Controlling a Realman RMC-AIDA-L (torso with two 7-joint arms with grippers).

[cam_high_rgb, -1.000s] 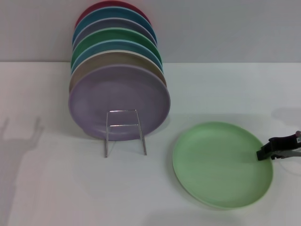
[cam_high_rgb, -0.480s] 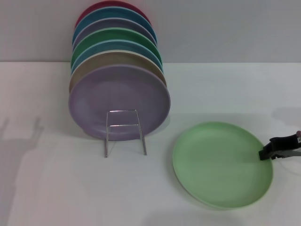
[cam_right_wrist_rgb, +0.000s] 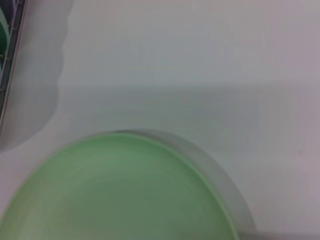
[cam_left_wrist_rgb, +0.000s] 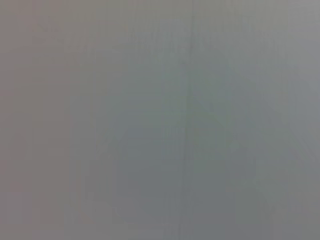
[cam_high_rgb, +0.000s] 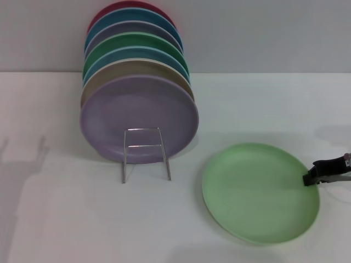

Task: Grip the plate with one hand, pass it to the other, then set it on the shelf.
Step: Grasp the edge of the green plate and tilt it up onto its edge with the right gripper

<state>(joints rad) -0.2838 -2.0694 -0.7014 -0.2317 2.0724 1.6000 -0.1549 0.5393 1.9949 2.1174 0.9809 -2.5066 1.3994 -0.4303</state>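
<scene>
Black right gripper (cam_high_rgb: 311,176) clamps the round, matte mint plate's (cam_high_rgb: 258,192) rim.

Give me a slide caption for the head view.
Right gripper at the mint plate's rim, beside the full rack.
</scene>
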